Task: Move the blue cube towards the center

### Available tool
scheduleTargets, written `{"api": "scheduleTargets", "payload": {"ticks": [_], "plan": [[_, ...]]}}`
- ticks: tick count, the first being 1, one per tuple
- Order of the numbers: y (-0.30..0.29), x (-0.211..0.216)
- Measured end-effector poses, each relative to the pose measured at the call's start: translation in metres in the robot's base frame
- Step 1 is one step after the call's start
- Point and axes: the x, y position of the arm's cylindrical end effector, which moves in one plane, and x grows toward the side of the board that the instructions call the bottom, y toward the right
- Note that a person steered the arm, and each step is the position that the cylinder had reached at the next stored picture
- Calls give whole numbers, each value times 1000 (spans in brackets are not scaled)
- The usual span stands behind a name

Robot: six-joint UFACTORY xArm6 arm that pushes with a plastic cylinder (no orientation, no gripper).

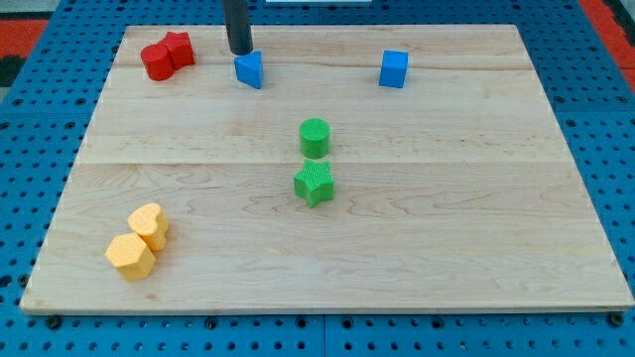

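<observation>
Nearest the view's bottom, at its left, two yellow plastic blocks, one hexagonal [130, 256] and one heart-like [150, 224], lie touching on the pale wooden bench [446, 228]. Further up, near the middle, a green star-shaped block [315, 183] sits just below a green cylinder [315, 137]. Near the top edge, the blue cube [394, 68] stands at the view's right, well apart from my tip [240, 52]. My tip rests just above a blue triangular block [250, 69], with two red blocks [166, 56] to its left. This rod carries no jaws, so no spread or pinch can be told. The risk, as I judge it: pushing from here would shove the triangular block instead, and a careless approach could knock the cube off-centre into the green pair.
</observation>
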Motion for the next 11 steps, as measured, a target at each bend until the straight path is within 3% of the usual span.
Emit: {"api": "scheduleTargets", "payload": {"ticks": [2, 4, 5, 7, 10, 11], "plan": [[129, -5], [159, -22], [195, -7], [199, -7], [207, 50], [198, 50]]}}
